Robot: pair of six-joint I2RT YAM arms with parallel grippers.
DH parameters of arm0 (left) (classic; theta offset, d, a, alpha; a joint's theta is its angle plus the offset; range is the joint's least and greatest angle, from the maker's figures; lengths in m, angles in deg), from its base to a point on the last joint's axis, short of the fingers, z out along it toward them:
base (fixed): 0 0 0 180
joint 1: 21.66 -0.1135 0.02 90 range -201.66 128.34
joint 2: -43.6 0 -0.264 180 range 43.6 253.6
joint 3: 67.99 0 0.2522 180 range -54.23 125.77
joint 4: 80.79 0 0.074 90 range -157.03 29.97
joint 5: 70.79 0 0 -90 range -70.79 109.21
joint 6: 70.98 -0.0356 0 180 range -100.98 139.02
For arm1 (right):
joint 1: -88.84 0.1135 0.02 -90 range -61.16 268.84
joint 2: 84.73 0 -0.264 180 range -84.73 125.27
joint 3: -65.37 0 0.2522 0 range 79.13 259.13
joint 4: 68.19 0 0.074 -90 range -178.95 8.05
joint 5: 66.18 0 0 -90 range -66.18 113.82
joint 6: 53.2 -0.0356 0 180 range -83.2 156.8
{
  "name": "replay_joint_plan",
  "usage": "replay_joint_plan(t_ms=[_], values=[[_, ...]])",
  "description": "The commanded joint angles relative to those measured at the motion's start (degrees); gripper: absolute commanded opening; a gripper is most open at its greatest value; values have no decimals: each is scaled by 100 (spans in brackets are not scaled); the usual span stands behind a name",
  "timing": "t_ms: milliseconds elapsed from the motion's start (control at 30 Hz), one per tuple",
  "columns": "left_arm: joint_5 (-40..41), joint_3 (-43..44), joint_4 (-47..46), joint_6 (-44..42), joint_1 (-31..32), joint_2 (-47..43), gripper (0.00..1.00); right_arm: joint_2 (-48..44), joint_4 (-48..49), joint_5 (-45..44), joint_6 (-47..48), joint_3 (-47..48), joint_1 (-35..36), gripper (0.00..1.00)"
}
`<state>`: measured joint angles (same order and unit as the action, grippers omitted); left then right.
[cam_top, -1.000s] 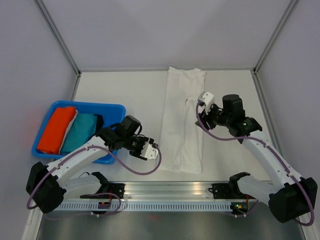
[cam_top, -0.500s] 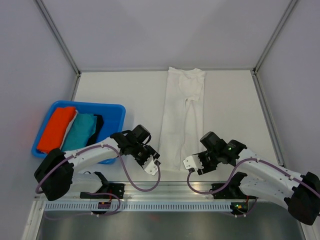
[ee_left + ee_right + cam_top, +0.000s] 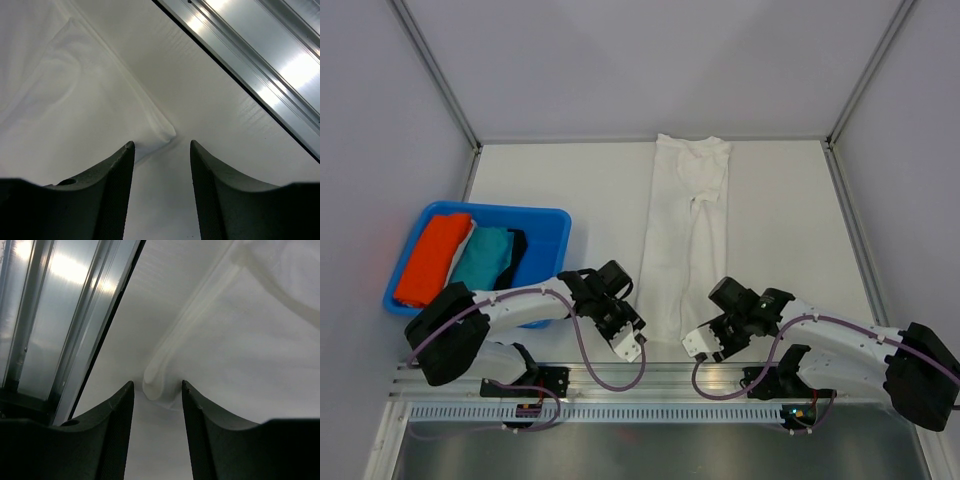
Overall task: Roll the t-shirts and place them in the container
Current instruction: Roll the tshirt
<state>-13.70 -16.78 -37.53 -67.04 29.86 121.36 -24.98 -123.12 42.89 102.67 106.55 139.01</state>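
Tabletop (image 3: 570, 180): white, is carrying all items below.
T-shirt (image 3: 685, 240): white, folded into a long narrow strip, is lying slightly right of centre, running from the far edge almost to the near edge.
Blue bin (image 3: 555, 215): is sitting by the left edge, holding an orange garment (image 3: 430, 258) and a teal garment (image 3: 485, 258).
Left pincer (image 3: 632, 348): is standing open, straddling the strip's near-left corner.
Right pincer (image 3: 695, 345): is standing open, straddling the near-right corner.

Left tool (image 3: 161, 148) low, parted, right tool (image 3: 157, 386) likewise
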Motion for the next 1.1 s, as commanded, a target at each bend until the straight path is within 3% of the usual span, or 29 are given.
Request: replay_joint_plan(t_ms=[0,167,267,367,400,433,567,633,1067], values=[[-32,-1,-181,-209,50,239,53,151,354,-61,41,-148,36,49],[-137,87,-207,-16,129,433,50,134,259,-167,-56,-184,37,34],[-163,96,-242,168,129,469,39,99,74,-106,-91,-149,37,24],[-269,96,-242,160,121,512,17,63,-5,96,-249,-27,36,17],[-295,122,-234,203,129,530,5,55,-5,140,-354,17,36,15],[-339,157,-225,291,121,574,3,55,-66,254,-468,70,45,12],[-330,753,-33,1256,68,811,2,2,-365,334,-566,298,1,4],[-461,895,91,1302,-2,838,2,11,-427,448,-601,378,-86,0],[-1481,2125,1436,1959,-995,1136,2,72,-893,1257,-662,817,-1149,0]])
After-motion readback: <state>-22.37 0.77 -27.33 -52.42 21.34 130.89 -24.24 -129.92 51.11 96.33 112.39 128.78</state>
